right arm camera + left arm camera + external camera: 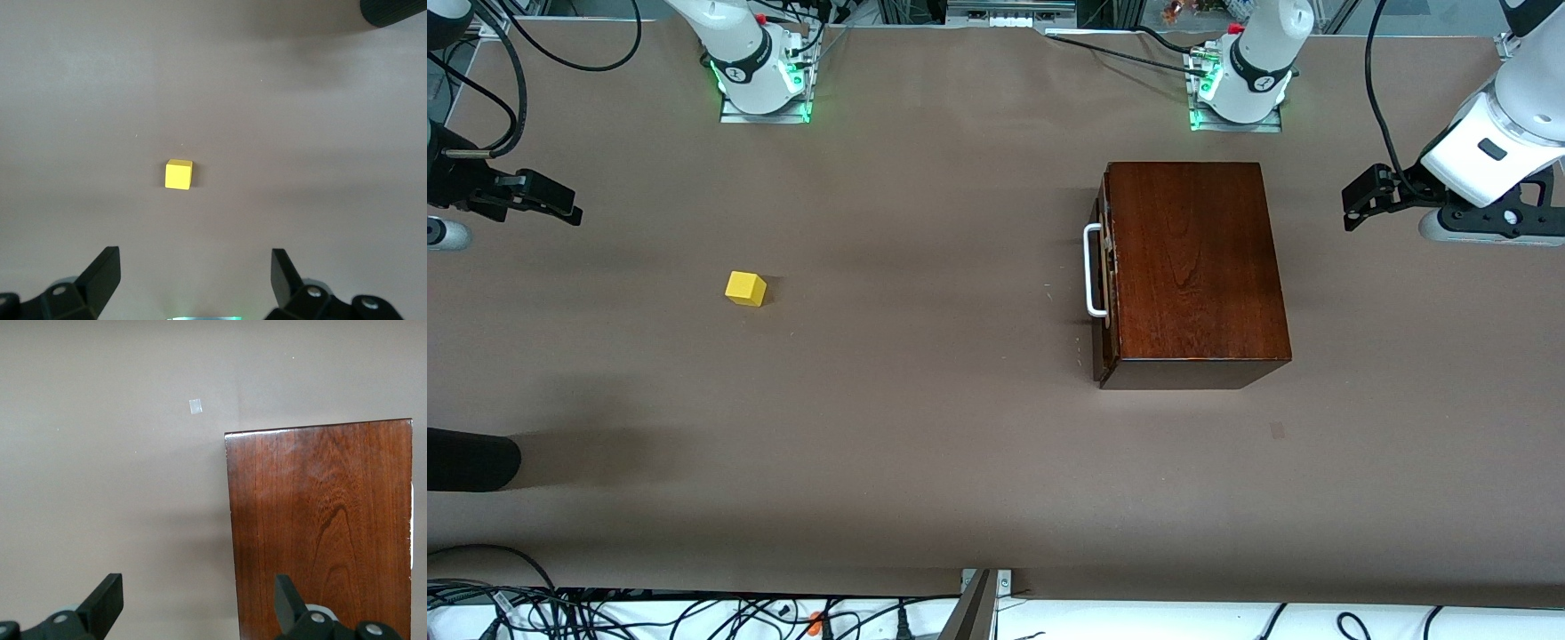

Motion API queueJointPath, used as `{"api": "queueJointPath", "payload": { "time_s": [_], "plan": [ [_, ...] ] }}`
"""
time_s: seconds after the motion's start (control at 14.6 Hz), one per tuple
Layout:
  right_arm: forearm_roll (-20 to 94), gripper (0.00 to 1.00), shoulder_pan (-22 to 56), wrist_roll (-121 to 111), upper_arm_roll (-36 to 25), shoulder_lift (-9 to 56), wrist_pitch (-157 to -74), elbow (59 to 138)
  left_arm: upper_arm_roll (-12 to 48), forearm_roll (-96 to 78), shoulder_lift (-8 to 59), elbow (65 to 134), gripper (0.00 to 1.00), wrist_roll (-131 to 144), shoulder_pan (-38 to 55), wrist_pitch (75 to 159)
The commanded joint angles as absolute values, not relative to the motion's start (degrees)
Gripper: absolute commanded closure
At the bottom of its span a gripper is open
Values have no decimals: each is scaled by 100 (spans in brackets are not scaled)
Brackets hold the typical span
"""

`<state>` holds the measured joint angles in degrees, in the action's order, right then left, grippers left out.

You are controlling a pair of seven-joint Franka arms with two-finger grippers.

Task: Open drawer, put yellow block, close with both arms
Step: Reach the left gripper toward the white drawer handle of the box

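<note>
The yellow block lies alone on the brown table toward the right arm's end; it also shows in the right wrist view. The dark wooden box stands toward the left arm's end, its drawer pushed in. The drawer's white handle faces the right arm's end. My left gripper hangs open over the table beside the box. In the left wrist view the left gripper is over the edge of the box top. My right gripper hangs open, apart from the block, and the right gripper holds nothing.
A black rounded object juts in at the table's right-arm end, near the front camera. A small pale patch marks the table near the box. Cables lie along the front edge.
</note>
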<state>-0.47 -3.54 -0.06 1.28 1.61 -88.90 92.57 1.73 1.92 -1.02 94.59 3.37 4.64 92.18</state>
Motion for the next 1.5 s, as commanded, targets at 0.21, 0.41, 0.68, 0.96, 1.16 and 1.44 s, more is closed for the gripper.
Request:
{"api": "queueJointPath", "payload": {
  "time_s": [0.21,0.41,0.68,0.96,1.16,1.44],
  "plan": [
    [-9,0,-404,26,185,149,-8886,9220,193,-17,0,9264,0,448,457,8693],
    [-9,0,-413,26,185,149,-8886,9220,185,-246,140,9229,0,370,387,8675],
    [-17,0,-404,26,185,149,-8886,9220,272,-237,289,9220,0,289,544,8499],
    [-9,0,-404,26,185,149,-8886,9220,799,-246,921,8949,0,430,878,8613],
    [-18,0,-413,26,193,149,-8886,9220,984,-185,1571,8360,0,1000,1352,8666],
    [-26,0,-404,26,193,149,-8886,9220,976,-176,2354,7735,0,1948,2090,9033]
  ]
}}
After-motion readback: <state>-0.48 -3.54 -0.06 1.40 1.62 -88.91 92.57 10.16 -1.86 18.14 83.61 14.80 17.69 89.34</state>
